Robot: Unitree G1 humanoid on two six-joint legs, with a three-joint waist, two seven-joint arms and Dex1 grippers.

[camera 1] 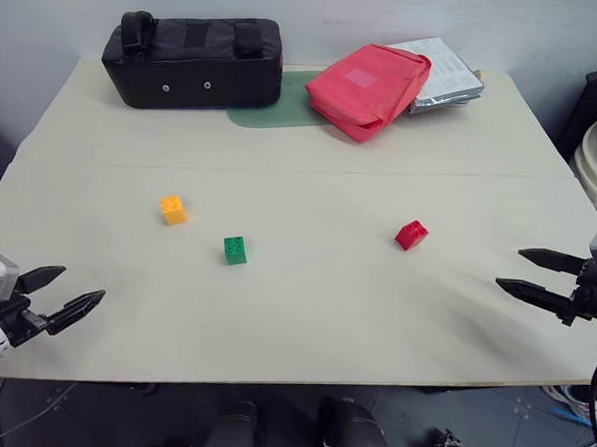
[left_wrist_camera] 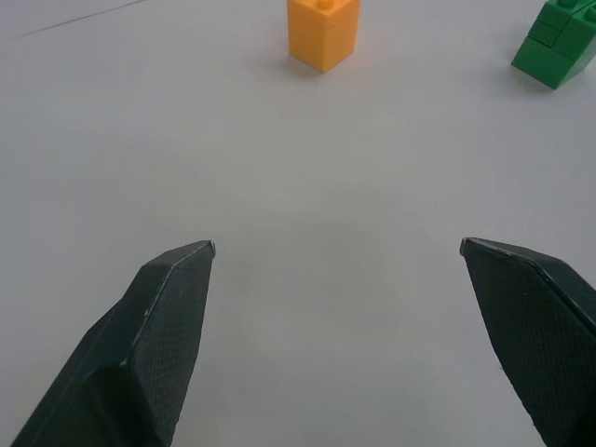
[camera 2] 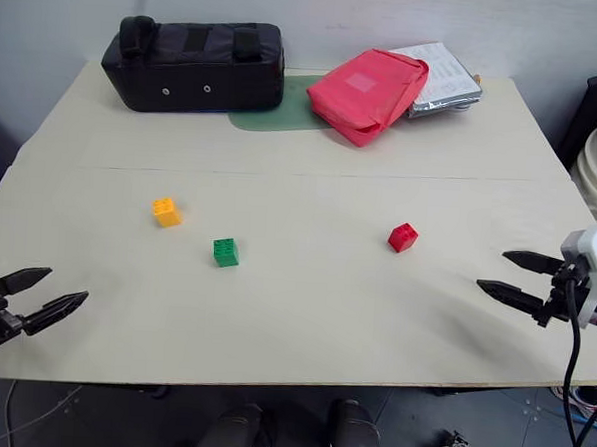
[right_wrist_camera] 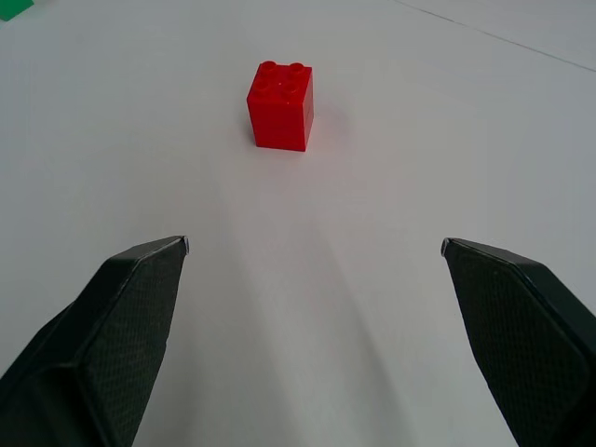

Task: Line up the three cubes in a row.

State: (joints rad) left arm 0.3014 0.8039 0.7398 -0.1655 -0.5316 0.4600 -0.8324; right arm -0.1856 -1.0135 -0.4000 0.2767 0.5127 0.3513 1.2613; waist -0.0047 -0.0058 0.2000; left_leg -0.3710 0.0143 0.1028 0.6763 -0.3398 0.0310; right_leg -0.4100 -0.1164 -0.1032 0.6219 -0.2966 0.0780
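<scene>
Table [camera 1: 304, 314]: black bag [camera 1: 192, 63], red pouch [camera 1: 371, 87] far back; both pincers wide, empty.

Overhead stereo pair (plus close wrist views)

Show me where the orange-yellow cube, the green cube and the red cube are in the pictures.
orange-yellow cube [camera 1: 173, 209], left eye view, on its studded top.
green cube [camera 1: 235, 249], left eye view, on its studded top.
red cube [right_wrist_camera: 279, 105], right wrist view, on its front face below the studs.
</scene>
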